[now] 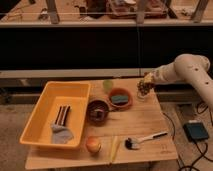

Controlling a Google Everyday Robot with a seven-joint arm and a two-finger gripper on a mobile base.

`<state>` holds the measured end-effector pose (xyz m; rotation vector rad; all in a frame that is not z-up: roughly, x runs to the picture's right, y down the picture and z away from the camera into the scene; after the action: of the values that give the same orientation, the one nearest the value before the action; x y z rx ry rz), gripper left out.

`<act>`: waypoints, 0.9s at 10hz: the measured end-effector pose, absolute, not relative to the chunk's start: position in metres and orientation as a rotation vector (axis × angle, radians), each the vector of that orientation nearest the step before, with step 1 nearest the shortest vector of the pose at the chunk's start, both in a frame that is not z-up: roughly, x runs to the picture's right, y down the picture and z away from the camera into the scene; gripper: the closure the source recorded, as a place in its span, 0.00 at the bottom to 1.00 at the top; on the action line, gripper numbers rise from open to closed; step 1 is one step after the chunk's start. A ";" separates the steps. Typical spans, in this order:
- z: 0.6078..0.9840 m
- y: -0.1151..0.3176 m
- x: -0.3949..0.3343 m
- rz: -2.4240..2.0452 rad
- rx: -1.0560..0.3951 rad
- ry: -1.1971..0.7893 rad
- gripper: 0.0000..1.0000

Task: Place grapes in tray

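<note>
Holds the grapes (pixel 144 91) in the gripper (pixel 147 81), pincer closed on the top of the dark reddish bunch. Hangs them clear of the wooden table (pixel 150 122), over its far right part, just right of the rear brown bowl (pixel 120 106). Reaches in from the right on a white arm (pixel 190 70), bent down toward the table's back edge. Has the grapes well apart from the tray (pixel 36 117), the large yellow bin on the table's left side, with both bowls in between.

Finds in the tray a dark striped item (pixel 62 115) and, touching its near end, a crumpled grey cloth (pixel 61 133). Finds a blue-green block (pixel 119 98) in the rear brown bowl, and something dark, too small to name, in the front brown bowl (pixel 98 119), close beside the tray's right wall. Finds a pale green round object (pixel 107 85) behind the bowls, near the back edge.

Finds along the front edge, left to right, a round orange-yellow fruit (pixel 93 145), a slim yellow item (pixel 113 148) and a brush (pixel 145 139) with a dark head and a white handle. Finds on the floor, right of the table, a flat dark box (pixel 195 131) with a cable.
</note>
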<state>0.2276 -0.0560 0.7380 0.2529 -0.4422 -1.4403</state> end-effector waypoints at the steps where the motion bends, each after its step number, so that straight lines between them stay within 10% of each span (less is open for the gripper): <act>1: 0.723 -0.066 0.219 -1.462 0.344 -0.459 1.00; 9: 0.686 -0.089 0.187 -1.532 0.555 -0.487 1.00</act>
<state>0.1869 -0.0889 0.6864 0.5547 -0.4867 -1.5324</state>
